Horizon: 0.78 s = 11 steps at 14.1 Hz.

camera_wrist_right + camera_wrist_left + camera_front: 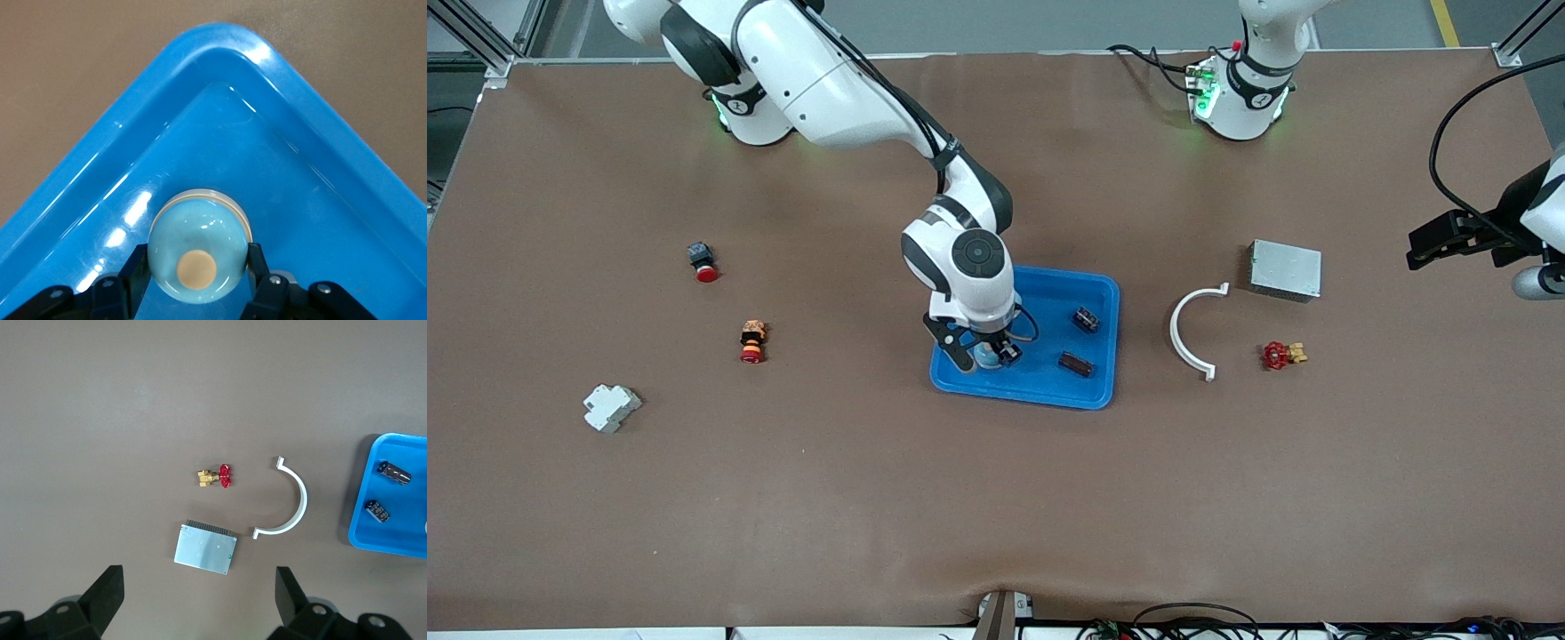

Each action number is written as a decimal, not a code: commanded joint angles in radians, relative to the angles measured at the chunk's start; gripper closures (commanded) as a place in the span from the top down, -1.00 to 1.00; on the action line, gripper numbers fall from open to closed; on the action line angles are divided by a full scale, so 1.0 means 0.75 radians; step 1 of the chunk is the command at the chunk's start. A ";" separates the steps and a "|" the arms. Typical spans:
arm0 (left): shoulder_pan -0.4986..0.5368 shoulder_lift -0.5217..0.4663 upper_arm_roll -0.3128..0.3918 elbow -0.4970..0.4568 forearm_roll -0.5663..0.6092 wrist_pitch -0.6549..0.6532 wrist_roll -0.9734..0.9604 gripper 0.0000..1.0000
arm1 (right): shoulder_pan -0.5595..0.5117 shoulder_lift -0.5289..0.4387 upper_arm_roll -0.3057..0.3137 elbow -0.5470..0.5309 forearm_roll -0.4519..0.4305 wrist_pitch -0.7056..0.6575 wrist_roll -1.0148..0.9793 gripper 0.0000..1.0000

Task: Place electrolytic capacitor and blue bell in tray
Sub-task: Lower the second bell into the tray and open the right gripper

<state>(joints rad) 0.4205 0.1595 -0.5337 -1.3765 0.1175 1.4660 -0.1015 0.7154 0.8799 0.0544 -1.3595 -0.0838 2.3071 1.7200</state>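
Observation:
The bright-blue tray [1049, 380] lies mid-table. My right gripper [989, 354] is low over the tray corner nearer the front camera, toward the right arm's end of the table. It is shut on the light-blue bell [197, 250], with one finger pressed on each side. The bell sits inside the tray [280, 133] near that corner. Two dark electrolytic capacitors [1085, 319] [1076, 364] lie in the tray toward the left arm's end. They also show in the left wrist view [395, 472] [377, 511]. My left gripper [200, 587] is open and empty, and waits in the air at the left arm's end of the table [1436, 242].
A grey metal box [1285, 269], a white curved bracket [1193, 331] and a red-handled brass valve [1280, 355] lie between the tray and the left arm's end. Two red push-buttons [703, 262] [752, 341] and a white block [611, 407] lie toward the right arm's end.

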 commanded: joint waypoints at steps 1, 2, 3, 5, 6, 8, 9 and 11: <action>0.018 -0.065 -0.004 -0.022 -0.034 -0.034 0.031 1.00 | 0.024 0.036 -0.015 0.056 -0.036 -0.006 0.053 -1.00; 0.000 -0.086 0.004 -0.032 -0.036 -0.034 0.013 1.00 | 0.026 0.036 -0.017 0.056 -0.036 -0.004 0.067 -1.00; -0.053 -0.118 0.022 -0.068 -0.036 -0.034 -0.016 1.00 | 0.028 0.036 -0.017 0.056 -0.036 -0.004 0.069 -1.00; -0.129 -0.159 0.104 -0.122 -0.042 -0.024 -0.041 1.00 | 0.030 0.038 -0.019 0.058 -0.036 -0.004 0.069 -1.00; -0.157 -0.176 0.122 -0.140 -0.044 -0.024 -0.041 1.00 | 0.032 0.044 -0.021 0.058 -0.036 -0.004 0.069 -1.00; -0.347 -0.229 0.318 -0.216 -0.058 -0.010 -0.041 1.00 | 0.036 0.046 -0.025 0.058 -0.038 0.000 0.095 0.18; -0.437 -0.257 0.432 -0.265 -0.101 0.019 -0.041 1.00 | 0.040 0.046 -0.027 0.058 -0.046 0.000 0.096 0.99; -0.530 -0.296 0.527 -0.318 -0.118 0.054 -0.039 1.00 | 0.052 0.046 -0.036 0.058 -0.076 0.000 0.106 1.00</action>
<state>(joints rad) 0.0815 0.0044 -0.2084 -1.5327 0.0570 1.4643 -0.1375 0.7308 0.8920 0.0451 -1.3472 -0.1050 2.3077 1.7594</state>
